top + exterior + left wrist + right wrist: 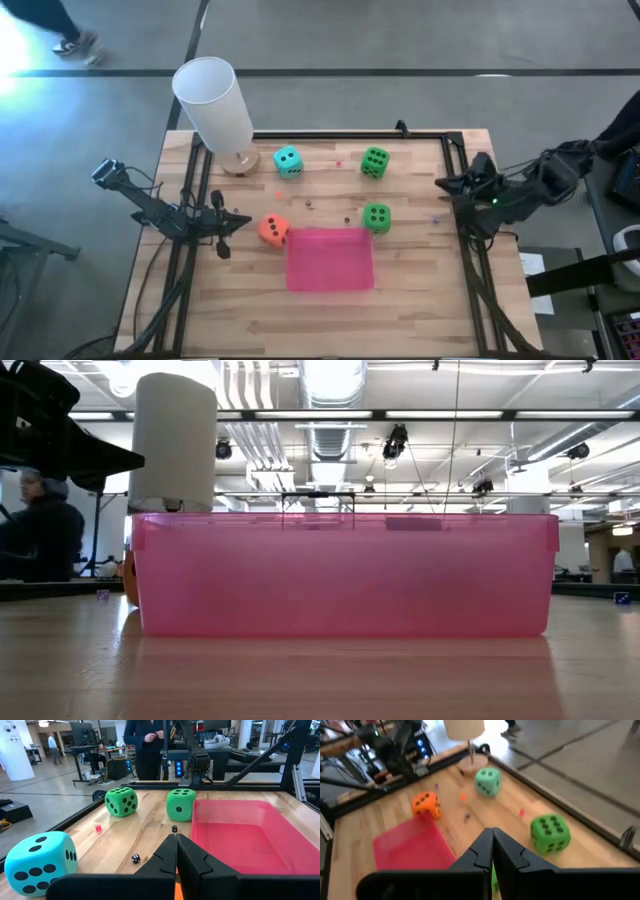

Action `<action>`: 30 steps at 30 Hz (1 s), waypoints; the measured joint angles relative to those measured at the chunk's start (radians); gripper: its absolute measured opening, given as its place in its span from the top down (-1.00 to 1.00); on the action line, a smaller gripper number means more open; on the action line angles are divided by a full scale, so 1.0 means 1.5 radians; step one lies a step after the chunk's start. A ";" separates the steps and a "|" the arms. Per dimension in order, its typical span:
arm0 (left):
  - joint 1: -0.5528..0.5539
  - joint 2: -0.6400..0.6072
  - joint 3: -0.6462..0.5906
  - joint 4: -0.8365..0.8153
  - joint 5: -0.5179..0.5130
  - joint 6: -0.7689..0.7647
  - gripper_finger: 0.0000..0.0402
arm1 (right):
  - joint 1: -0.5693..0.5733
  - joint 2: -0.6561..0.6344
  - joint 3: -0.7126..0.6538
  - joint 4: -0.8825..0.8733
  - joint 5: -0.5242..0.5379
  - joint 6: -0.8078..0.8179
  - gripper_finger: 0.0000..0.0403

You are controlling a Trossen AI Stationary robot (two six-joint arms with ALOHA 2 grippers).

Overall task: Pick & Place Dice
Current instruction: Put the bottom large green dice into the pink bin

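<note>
Dice [288, 161], soft cubes with dark pips, lie loose; both arms' fingers [170, 857] together.

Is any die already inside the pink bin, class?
No: in the high view the pink bin is empty; all four dice sit on the table.

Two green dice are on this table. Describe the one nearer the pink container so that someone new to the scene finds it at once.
Start at the pink bin in the middle of the wooden table. Just off its far right corner sits a green die, close to the bin wall but outside it. The other green die lies farther back near the table's rear rail, level with the teal die; the orange die flanks the bin's opposite corner.
</note>
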 joint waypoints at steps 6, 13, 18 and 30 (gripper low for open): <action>0.000 0.000 0.000 0.000 0.000 0.000 0.97 | -0.001 0.035 -0.020 0.001 -0.056 0.066 0.96; 0.000 0.000 0.000 0.000 0.000 0.000 0.97 | -0.044 0.082 -0.049 0.005 -0.155 0.128 0.96; 0.000 0.000 0.000 0.000 0.000 0.000 0.97 | -0.098 0.113 -0.079 0.065 -0.257 0.117 0.96; 0.000 0.000 0.000 0.000 0.000 0.000 0.97 | -0.272 0.195 -0.107 0.209 -0.475 -0.042 0.96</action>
